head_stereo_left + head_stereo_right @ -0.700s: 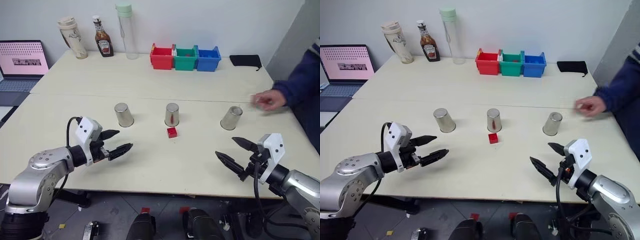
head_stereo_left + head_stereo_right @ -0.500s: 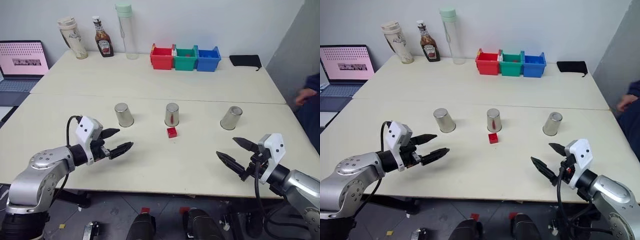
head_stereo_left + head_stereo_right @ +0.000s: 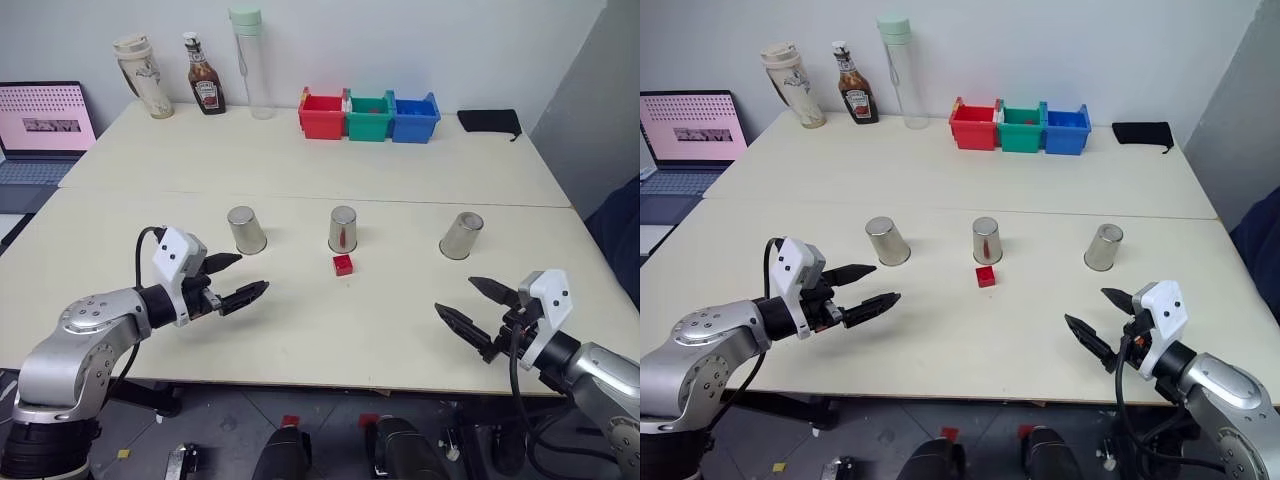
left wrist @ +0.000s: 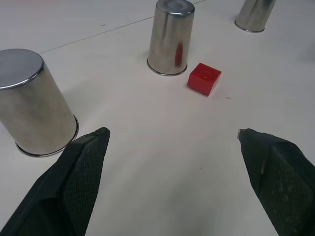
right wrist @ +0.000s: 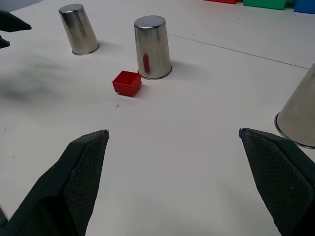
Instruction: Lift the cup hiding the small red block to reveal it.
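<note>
Hovering grippers: left gripper (image 3: 236, 281) and right gripper (image 3: 476, 314) both hang low over the near edge of the table (image 3: 300, 340), well short of every cup.
Fingers: both pairs spread wide, holding nothing; the wrist views show clear table between each pair.
Arm pose: each forearm reaches in from its own side and angles inward, the fingers pointing slightly down toward the middle of the table; reads as a ready stance, neither arm committed to a cup.
Small red block (image 3: 343, 265): in the open on the table, just in front of the middle cup (image 3: 342, 229), apart from it; its red reflects in the cup's wall.
Cups: three steel tumblers stand upside down in a row, left cup (image 3: 246, 230), middle cup, right cup (image 3: 460, 236), well apart from one another.
Judgement: block is uncovered, so no lift is yet called for; the setup looks like the hiding has not begun.
Far edge: red, green and blue bins (image 3: 370, 115), bottles, a laptop (image 3: 45, 130), out of play.
</note>
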### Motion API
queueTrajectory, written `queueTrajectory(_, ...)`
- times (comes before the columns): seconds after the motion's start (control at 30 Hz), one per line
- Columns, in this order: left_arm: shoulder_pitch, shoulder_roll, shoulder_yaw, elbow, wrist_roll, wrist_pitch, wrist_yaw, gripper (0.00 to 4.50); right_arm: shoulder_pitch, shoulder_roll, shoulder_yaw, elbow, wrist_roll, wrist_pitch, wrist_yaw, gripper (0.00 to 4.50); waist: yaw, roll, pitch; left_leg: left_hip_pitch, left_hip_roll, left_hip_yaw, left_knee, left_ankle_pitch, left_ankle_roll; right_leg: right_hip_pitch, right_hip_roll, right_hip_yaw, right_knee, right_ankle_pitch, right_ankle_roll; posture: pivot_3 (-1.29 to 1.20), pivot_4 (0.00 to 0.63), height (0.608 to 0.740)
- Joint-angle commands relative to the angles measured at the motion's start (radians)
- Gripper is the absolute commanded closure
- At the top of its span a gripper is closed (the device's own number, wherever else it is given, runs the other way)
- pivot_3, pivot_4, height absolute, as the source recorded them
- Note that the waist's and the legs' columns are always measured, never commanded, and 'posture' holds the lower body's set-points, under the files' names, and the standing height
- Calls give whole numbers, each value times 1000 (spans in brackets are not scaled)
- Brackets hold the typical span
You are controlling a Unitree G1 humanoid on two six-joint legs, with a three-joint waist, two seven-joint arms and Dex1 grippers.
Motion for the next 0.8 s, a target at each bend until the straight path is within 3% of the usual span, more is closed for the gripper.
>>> queueTrajectory(0.03, -7, 14, 3, -34, -3, -12, -6, 66, -13, -1, -16, -39, 20, 0, -21, 0, 0, 0, 0, 0, 0, 0, 0, 0, 0, 0, 0, 0, 0, 0, 0, 0, 150, 740)
queueTrajectory(0.8, -35, 5, -38, -1, 16, -23, -9, 66, 0, -23, -42, -54, 49, 11, -33, 0, 0, 0, 0, 0, 0, 0, 0, 0, 0, 0, 0, 0, 0, 0, 0, 0, 150, 740)
